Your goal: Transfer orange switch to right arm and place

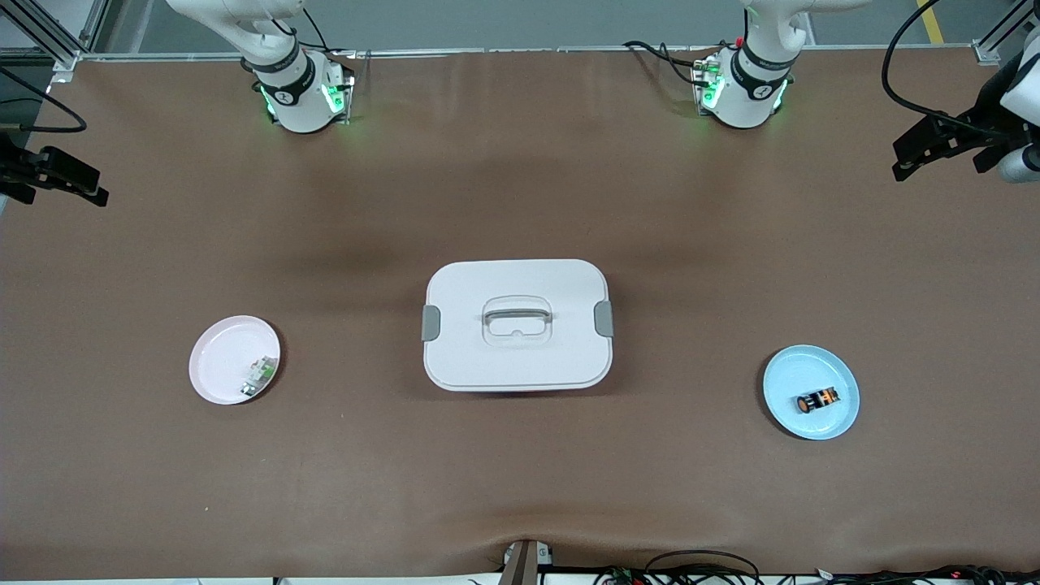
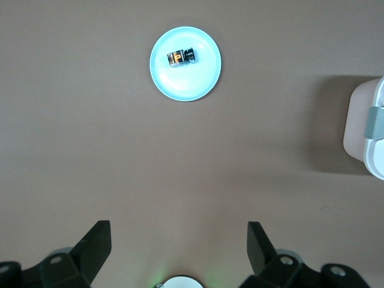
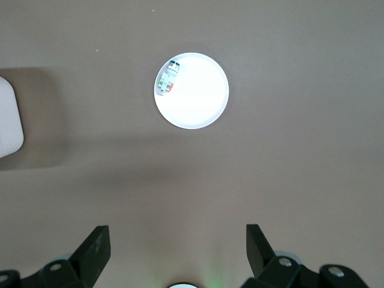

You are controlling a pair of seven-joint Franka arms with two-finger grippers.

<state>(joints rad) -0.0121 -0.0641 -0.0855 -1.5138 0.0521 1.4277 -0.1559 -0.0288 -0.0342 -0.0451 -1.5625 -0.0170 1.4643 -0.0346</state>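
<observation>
The orange switch lies on its side on the blue plate, toward the left arm's end of the tabletop and nearer the front camera than the arm bases. Its long axis runs roughly along the tabletop's length, slightly tilted, with the round orange button end pointing toward the white lidded box at the centre. No step of the transfer has begun: the switch is untouched. The left end effector hangs high above bare tabletop, well apart from the blue plate, with its fingers spread wide and empty. The right end effector likewise hangs high over bare tabletop with fingers wide and empty, and this arm waits. The next move, by judgement, calls for the left end effector to descend over the blue plate and close across the switch's short dimension, leaving one end exposed for the handover. A pink plate carrying a small pale green-and-white part sits toward the right arm's end, probably the destination.
</observation>
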